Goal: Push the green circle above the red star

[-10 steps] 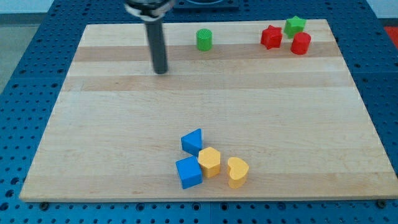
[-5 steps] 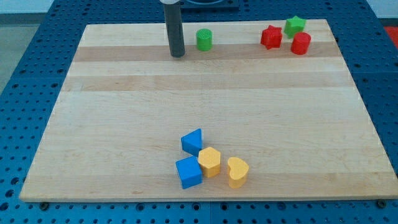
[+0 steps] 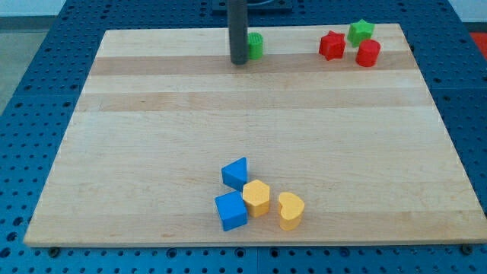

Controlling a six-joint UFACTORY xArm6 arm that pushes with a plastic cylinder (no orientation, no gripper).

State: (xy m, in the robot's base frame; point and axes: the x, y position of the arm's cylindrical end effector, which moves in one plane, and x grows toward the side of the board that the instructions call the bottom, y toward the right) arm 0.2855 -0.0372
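The green circle (image 3: 256, 46) stands near the board's top edge, partly hidden by my rod. My tip (image 3: 239, 62) rests on the board right against the circle's left side, slightly below it. The red star (image 3: 331, 46) sits further to the view's right near the top edge, apart from the circle.
A green star (image 3: 361, 31) and a red cylinder (image 3: 368, 53) crowd the red star's right side. Near the view's bottom sit a blue triangle (image 3: 236, 173), a blue cube (image 3: 230, 211), a yellow hexagon (image 3: 257, 198) and a yellow heart (image 3: 291, 210).
My tip has moved right and slightly up across the top of the board, from well left of the green circle to right beside it. The green circle has shifted slightly right and up; no other block has visibly shifted.
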